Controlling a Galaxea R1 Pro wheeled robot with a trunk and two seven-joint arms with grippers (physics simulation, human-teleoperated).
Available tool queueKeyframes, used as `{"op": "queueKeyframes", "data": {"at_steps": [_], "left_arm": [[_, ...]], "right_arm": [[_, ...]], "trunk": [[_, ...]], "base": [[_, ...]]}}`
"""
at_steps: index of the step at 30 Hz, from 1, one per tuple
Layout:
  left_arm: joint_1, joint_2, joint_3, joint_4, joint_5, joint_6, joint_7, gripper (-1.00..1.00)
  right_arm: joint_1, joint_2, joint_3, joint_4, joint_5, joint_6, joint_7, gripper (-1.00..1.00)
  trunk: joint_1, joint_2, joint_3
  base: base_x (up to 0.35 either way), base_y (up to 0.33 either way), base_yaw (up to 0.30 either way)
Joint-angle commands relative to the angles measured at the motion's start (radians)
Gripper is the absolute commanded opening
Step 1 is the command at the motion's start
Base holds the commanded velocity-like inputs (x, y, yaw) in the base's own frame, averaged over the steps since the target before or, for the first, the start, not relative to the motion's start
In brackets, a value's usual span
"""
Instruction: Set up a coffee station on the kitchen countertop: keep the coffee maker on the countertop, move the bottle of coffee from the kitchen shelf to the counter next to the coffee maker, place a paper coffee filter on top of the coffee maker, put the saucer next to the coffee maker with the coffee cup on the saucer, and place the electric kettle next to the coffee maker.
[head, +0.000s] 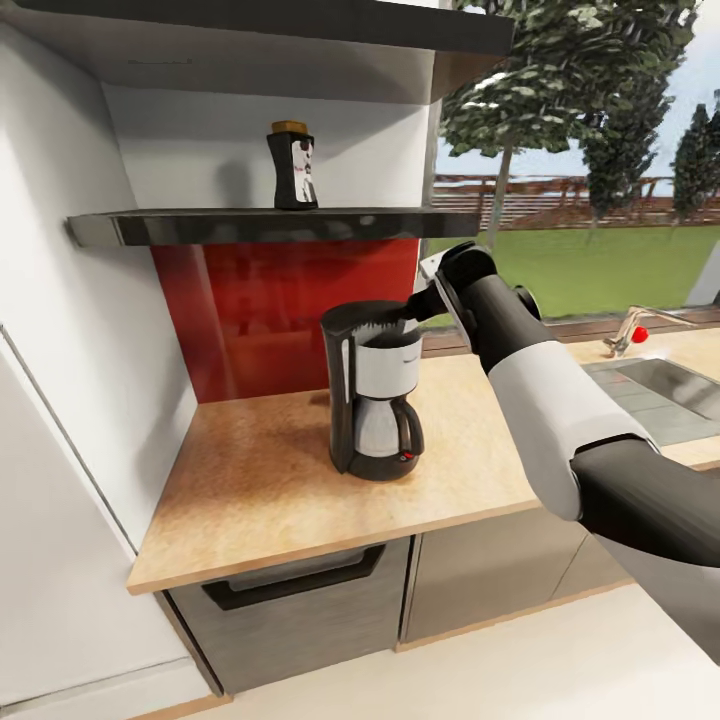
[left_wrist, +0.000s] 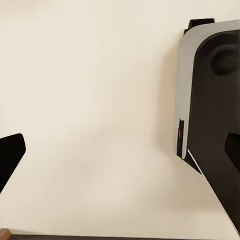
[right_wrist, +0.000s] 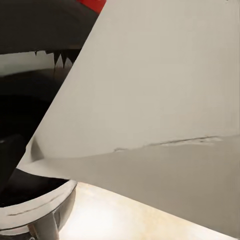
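The black drip coffee maker with white front panel, silver metal carafe and small red switch stands upright on the long light beige wood-look countertop, in front of a glossy red backsplash panel. Above it, the small dark bottle of coffee with tan-brown top stands upright on the thin black floating kitchen shelf, well apart from the machine. The right arm, black and white, reaches across the counter, and the right gripper sits at the top edge of the coffee maker. Whether its claw is apart or clamped cannot be told. In the right wrist view a pale paper coffee filter lies close before the camera, over the machine's dark open top. The left gripper hangs over a plain cream floor with its fingers apart and nothing between them. A steel sink with tap sits further along the countertop.
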Motion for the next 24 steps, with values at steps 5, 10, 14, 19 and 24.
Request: {"op": "queueKeyframes", "data": {"at_steps": [5,10,14,19,24], "left_arm": [[-0.001,0.000,0.001,0.000,-0.006,0.000,0.003,1.00],[-0.001,-0.001,0.001,0.000,-0.006,0.000,0.003,1.00],[-0.001,-0.001,0.001,0.000,-0.006,0.000,0.003,1.00],[-0.001,-0.001,0.001,0.000,-0.006,0.000,0.003,1.00],[-0.001,-0.001,0.001,-0.001,-0.006,0.000,0.003,1.00]], "right_arm": [[-0.002,0.000,0.001,-0.007,0.011,0.004,0.009,-1.00],[-0.002,-0.001,0.000,-0.007,0.011,0.004,0.009,-1.00],[-0.001,-0.002,0.000,-0.006,0.012,0.004,0.008,-1.00],[-0.001,-0.004,0.000,-0.002,0.048,0.004,0.007,-1.00],[-0.001,-0.003,0.000,0.002,0.071,0.004,0.008,-1.00]], "trunk": [[0.001,-0.002,-0.002],[0.001,-0.002,-0.002],[0.001,-0.002,-0.002],[0.001,-0.002,-0.002],[0.001,-0.002,-0.002]], "base": [[0.000,0.225,0.000],[0.000,0.046,0.000],[0.016,0.006,0.000],[0.096,0.001,0.000],[0.014,0.000,0.000]]}}
